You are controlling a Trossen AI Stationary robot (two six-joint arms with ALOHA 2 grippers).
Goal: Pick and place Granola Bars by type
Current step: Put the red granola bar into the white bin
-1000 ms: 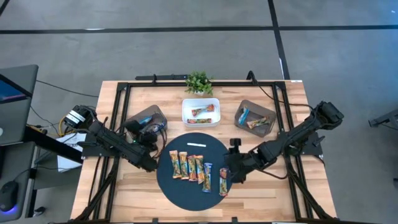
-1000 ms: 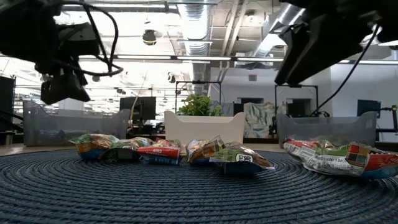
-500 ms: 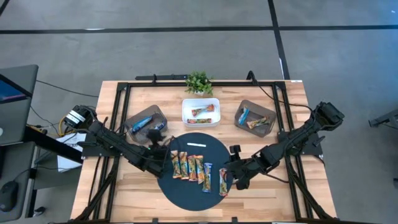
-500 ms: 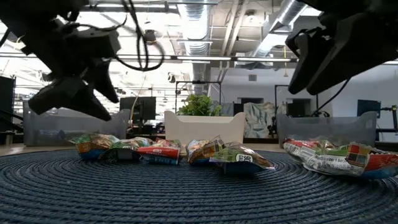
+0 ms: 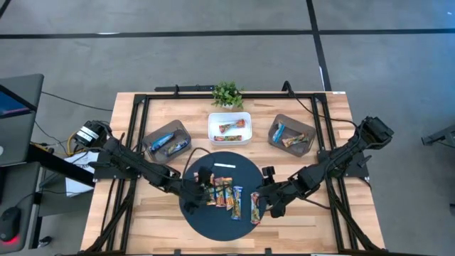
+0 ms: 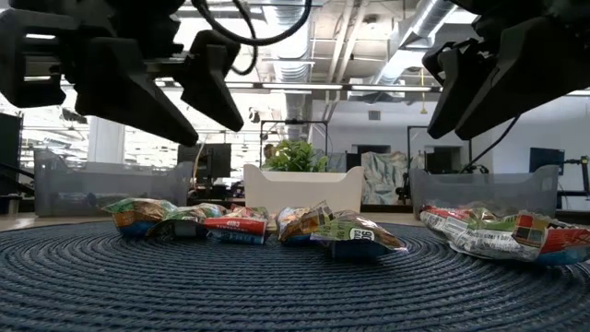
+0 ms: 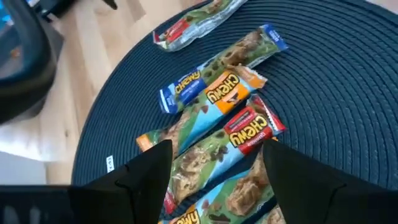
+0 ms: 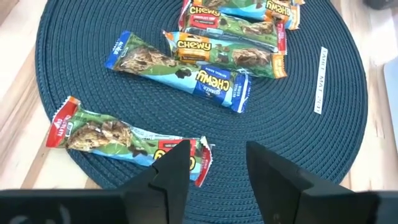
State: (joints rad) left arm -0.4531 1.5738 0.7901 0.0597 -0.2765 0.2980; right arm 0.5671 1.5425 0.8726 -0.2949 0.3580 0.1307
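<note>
Bins (image 5: pixel 292 133) and plant (image 5: pixel 227 93) (behind mat (image 5: pixel 245 170)).

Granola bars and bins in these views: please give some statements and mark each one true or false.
1. The granola bars lie on a round dark mat. True.
2. The white bin is empty. False: it holds bars.
3. The left gripper is above the mat with open fingers. True.
4. The right gripper holds a bar. False: its jaws are open above a red-ended bar on the mat.
5. A small plant stands behind the white bin. True.
</note>
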